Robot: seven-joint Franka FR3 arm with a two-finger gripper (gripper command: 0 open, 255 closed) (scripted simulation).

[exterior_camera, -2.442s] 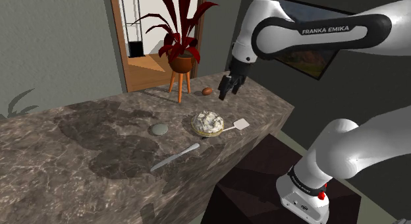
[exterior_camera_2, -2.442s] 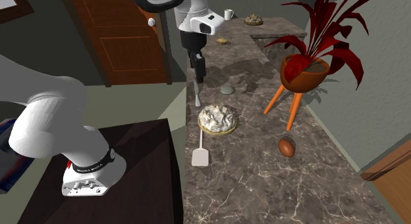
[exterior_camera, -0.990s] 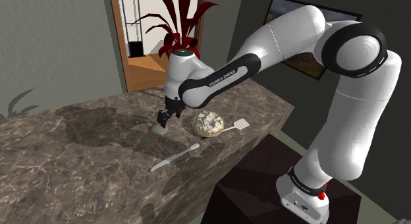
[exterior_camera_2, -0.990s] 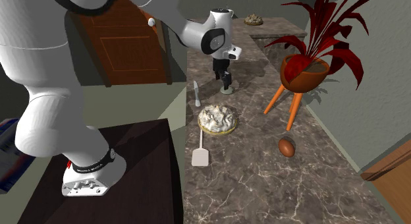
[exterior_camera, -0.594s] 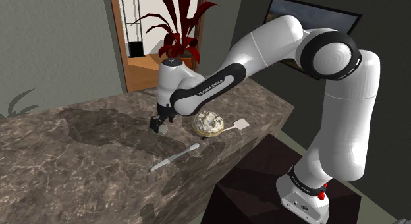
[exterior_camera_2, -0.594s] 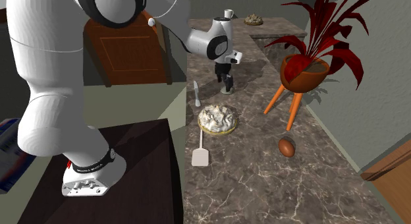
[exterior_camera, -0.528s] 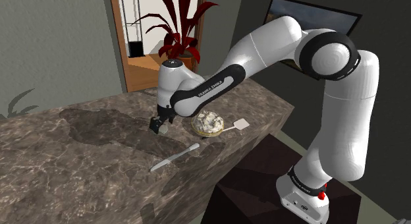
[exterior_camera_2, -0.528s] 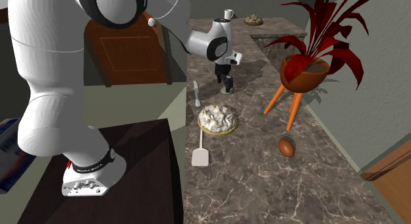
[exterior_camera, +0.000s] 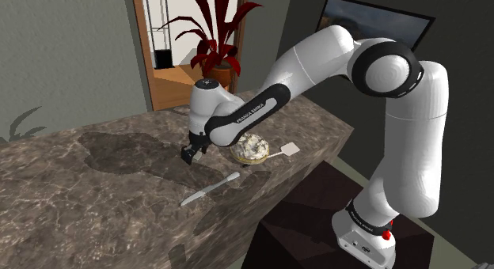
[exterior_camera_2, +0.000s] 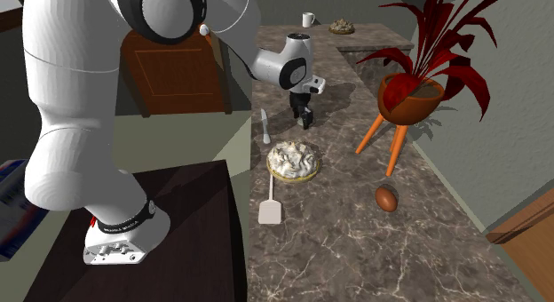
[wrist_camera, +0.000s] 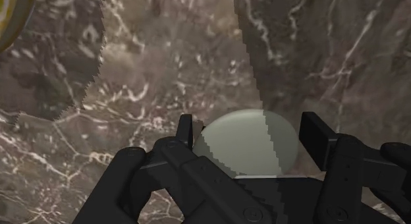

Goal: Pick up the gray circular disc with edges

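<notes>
pale grey disc (wrist_camera: 240,145) lies flat on the marble counter (wrist_camera: 164,71), just left of the pie (exterior_camera: 252,148) in the shoulder view. the gripper (wrist_camera: 250,129) straddles it, fingers spread and not yet pinching; closing and lifting remain.

Dark, white-veined marble surface (exterior_camera: 95,188). Lying on it: a knife (exterior_camera: 210,188), a filled pie dish (exterior_camera: 251,148), a white spatula (exterior_camera: 290,150), a brown egg (exterior_camera_2: 386,198), a tripod plant stand (exterior_camera_2: 391,136). Pale grey-green disc (wrist_camera: 244,143) seen against the marble.

Pie (exterior_camera: 252,148), knife (exterior_camera: 210,188), spatula (exterior_camera: 290,150), potted plant (exterior_camera: 218,63)
</notes>
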